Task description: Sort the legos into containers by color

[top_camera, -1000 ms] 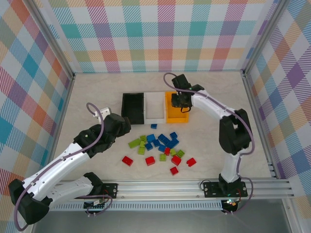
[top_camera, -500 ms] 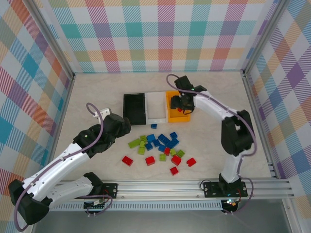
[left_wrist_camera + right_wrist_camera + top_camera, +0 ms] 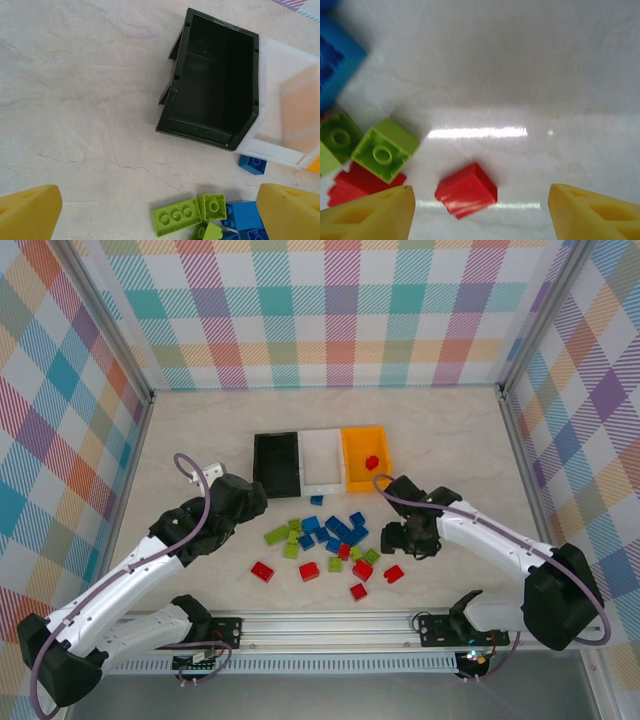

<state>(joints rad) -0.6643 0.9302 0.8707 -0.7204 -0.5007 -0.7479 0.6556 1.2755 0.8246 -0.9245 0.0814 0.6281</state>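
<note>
Three bins stand in a row at the back of the desk (image 3: 200, 440), touching side by side: a black bin (image 3: 274, 465), a white bin (image 3: 320, 462) and an orange bin (image 3: 354, 470). A red brick (image 3: 371, 462) lies inside the orange bin. The other legos (image 3: 330, 538) lie in a loose heap on the desk in front of the bins, with blue and green ones in the middle and red ones nearer the arms. A small blue brick (image 3: 316, 500) sits apart, just by the white bin. The right claw (image 3: 482, 214) hangs low over the right end of the heap. It is wide open and holds nothing (its yellow fingers (image 3: 370, 215) touch no brick). A second red brick (image 3: 466, 190) lies on the desk between those fingers, and a green brick (image 3: 385, 149) lies near it. The left claw (image 3: 160, 212) hangs to the left of the heap, near the black bin. It is wide open too, with nothing in it.
</note>
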